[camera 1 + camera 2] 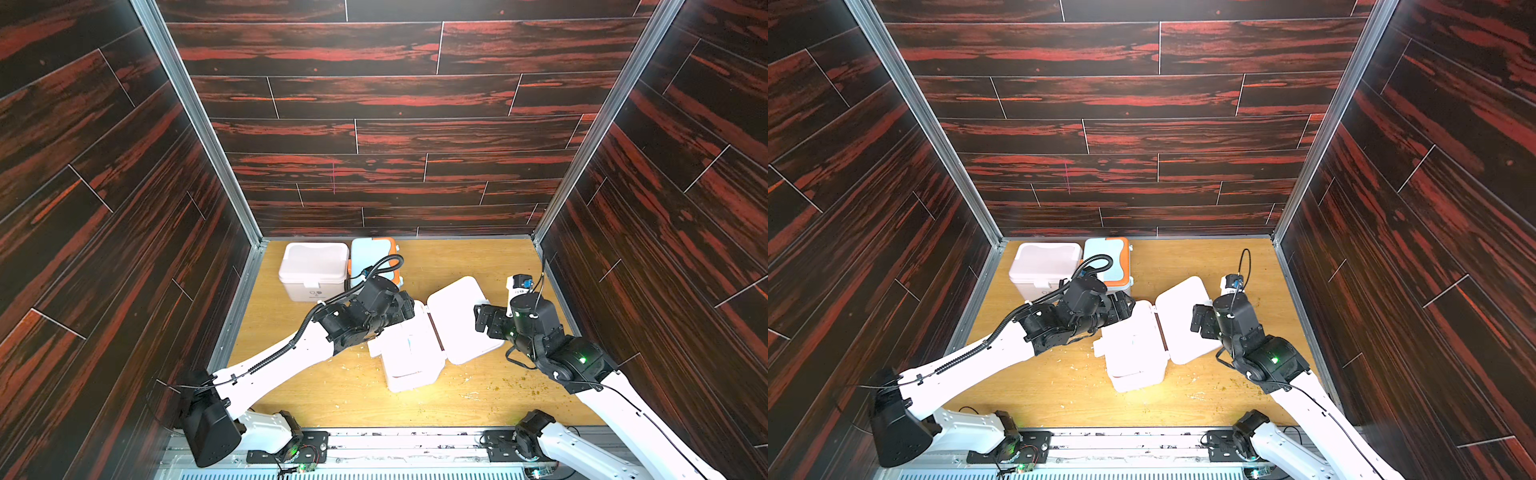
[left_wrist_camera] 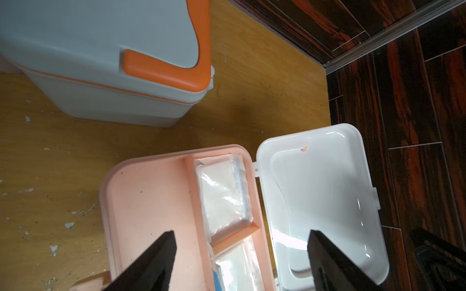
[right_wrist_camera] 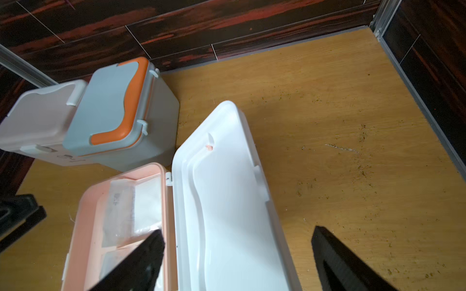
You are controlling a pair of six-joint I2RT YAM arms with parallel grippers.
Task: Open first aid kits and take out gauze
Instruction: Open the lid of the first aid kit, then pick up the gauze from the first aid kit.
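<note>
While one pink kit [image 1: 409, 357] stands open, lid [image 1: 457, 320] folded back, gauze [image 2: 222, 194] lies in tray [image 2: 151, 201] compartments, not yet removed. Jaws apart, empty, on left gripper [image 2: 240, 234] and right gripper [image 3: 238, 231], both above open kit. Remaining: gauze extraction; second pink kit [image 1: 313, 270], blue kit [image 1: 370, 249] at rear, lids shut.

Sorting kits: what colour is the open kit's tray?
Pale pink tray, best in the left wrist view.

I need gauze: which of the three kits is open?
The nearest pink kit, white lid laid back; the rear pink kit and blue kit are closed.
</note>
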